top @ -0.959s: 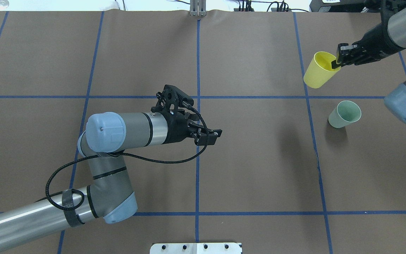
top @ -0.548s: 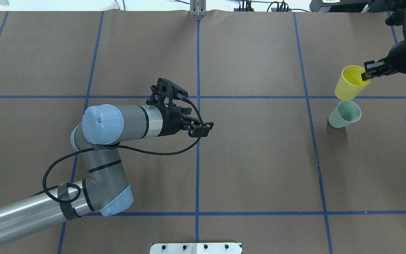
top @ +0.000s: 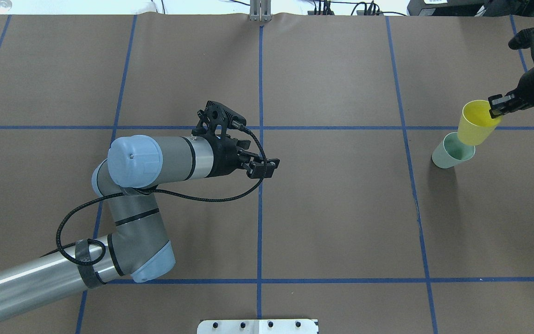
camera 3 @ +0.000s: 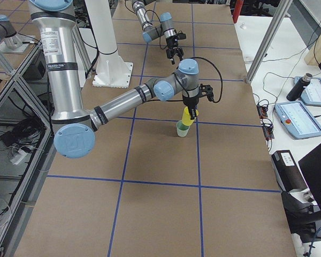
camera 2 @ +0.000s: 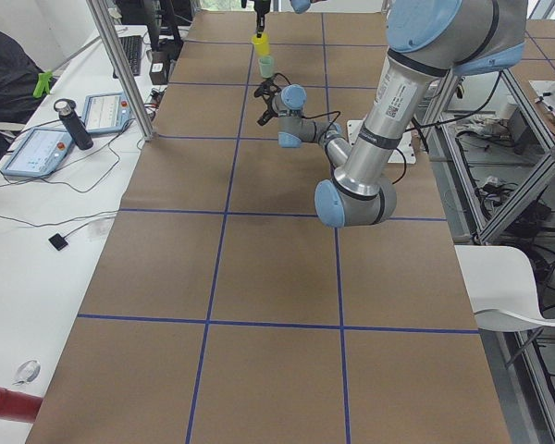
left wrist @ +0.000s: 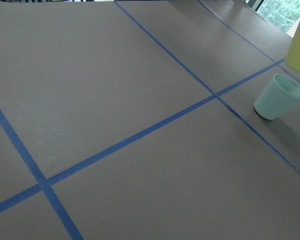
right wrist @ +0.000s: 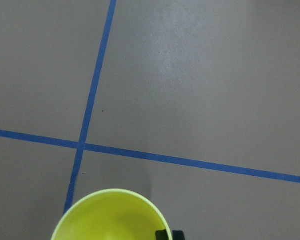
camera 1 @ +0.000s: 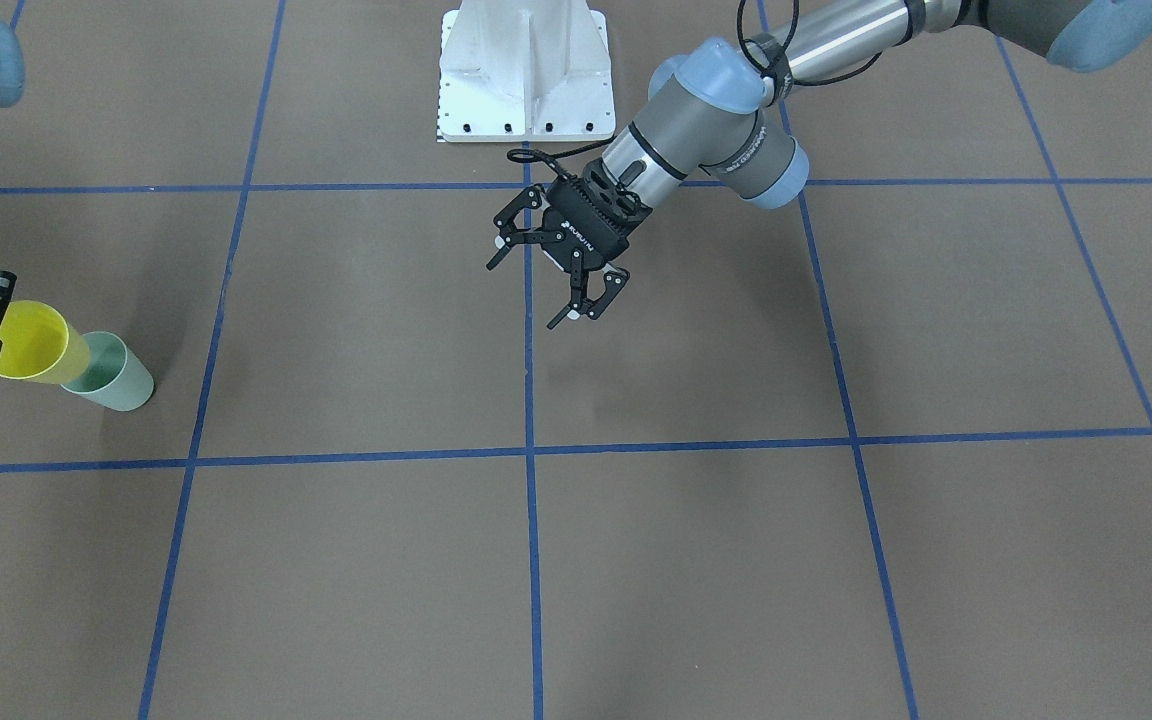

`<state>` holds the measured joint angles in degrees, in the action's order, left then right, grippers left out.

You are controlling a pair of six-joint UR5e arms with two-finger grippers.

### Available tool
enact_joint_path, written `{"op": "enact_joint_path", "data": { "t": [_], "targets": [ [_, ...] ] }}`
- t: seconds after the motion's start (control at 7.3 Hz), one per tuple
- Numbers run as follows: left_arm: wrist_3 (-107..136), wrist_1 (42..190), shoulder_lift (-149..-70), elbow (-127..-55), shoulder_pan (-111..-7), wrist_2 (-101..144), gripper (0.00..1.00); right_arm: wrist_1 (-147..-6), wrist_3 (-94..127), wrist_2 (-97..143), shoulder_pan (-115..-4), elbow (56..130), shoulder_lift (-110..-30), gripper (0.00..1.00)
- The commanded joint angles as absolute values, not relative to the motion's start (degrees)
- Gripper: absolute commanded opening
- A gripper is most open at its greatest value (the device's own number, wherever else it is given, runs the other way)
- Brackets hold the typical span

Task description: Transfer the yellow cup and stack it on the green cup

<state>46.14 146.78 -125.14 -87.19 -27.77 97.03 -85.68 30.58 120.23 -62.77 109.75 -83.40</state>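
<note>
Right hand [top: 496,105] pinched small bright-yellow plastic tumbler [top: 473,127] by rim, just above pale mint-green plastic tumbler [top: 443,155]; off-centre descent could topple it.

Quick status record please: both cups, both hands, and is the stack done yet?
yellow cup: lifted, tilted, gripped at its rim
green cup: upright on the table, nothing inside
right hand: shut on the yellow cup's rim, one finger inside
left hand: open, empty, over the table's middle
cup relation: yellow above green, apart in the left wrist view
stack: not yet done
</note>
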Motion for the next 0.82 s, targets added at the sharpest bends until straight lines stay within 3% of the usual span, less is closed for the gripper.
{"op": "enact_joint_path", "data": {
  "t": [0.0, 0.68],
  "targets": [
    [46.1, 146.8, -125.1, -87.2, -27.8, 97.0, 1.00, -85.8, 30.5, 120.9, -61.6, 109.5, -83.4, 0.00],
    [46.1, 146.8, -125.0, -87.2, -27.7, 97.0, 1.00, -85.8, 27.4, 121.8, -60.6, 106.9, -83.1, 0.00]
  ]
}}
